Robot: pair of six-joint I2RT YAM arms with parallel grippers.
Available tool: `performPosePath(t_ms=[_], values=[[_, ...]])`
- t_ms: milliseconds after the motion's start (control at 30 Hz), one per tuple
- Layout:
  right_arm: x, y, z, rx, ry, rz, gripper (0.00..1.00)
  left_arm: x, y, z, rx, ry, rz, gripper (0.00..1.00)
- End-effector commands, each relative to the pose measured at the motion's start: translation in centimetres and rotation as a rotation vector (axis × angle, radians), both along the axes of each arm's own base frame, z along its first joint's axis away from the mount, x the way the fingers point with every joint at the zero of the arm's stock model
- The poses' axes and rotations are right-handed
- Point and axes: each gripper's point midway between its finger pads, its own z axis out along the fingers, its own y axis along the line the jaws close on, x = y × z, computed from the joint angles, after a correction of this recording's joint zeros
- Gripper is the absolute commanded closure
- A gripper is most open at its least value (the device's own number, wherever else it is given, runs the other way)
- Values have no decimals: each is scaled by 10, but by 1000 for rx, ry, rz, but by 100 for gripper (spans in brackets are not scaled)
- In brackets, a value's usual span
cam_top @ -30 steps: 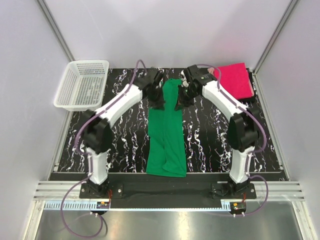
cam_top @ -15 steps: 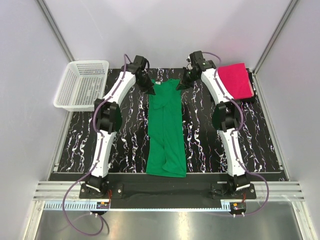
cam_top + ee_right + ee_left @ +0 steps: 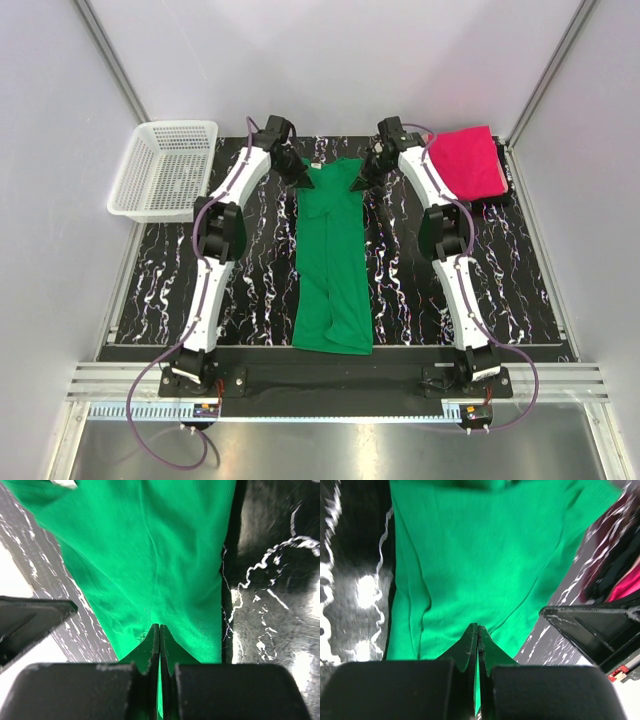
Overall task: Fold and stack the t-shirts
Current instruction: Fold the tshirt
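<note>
Basket (image 3: 128,180) sits apart while left claw (image 3: 478,627) and right claw (image 3: 159,626) are shut and empty at green t-shirt (image 3: 333,262).

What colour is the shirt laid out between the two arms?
The t-shirt is plain bright green, seen best in the top external view.

Bright green t-shirt (image 3: 333,260), hot pink t-shirt (image 3: 468,160), white mesh basket (image 3: 165,170), black white-veined table (image 3: 250,290)
</note>
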Motion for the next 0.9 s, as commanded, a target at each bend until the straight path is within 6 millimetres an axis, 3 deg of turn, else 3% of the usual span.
performPosePath(t_ms=[0, 200, 467, 867], values=[[21, 0, 28, 33, -106, -15, 100, 27, 3, 18, -54, -87, 37, 100], [19, -3, 1, 7, -68, -15, 100, 28, 8, 0, -13, -77, 37, 100], [15, -7, -21, -21, -19, -25, 100, 24, 0, -21, -6, -37, 38, 100], [25, -17, -35, -52, -26, -64, 100, 37, 3, -31, 4, -53, 80, 100]])
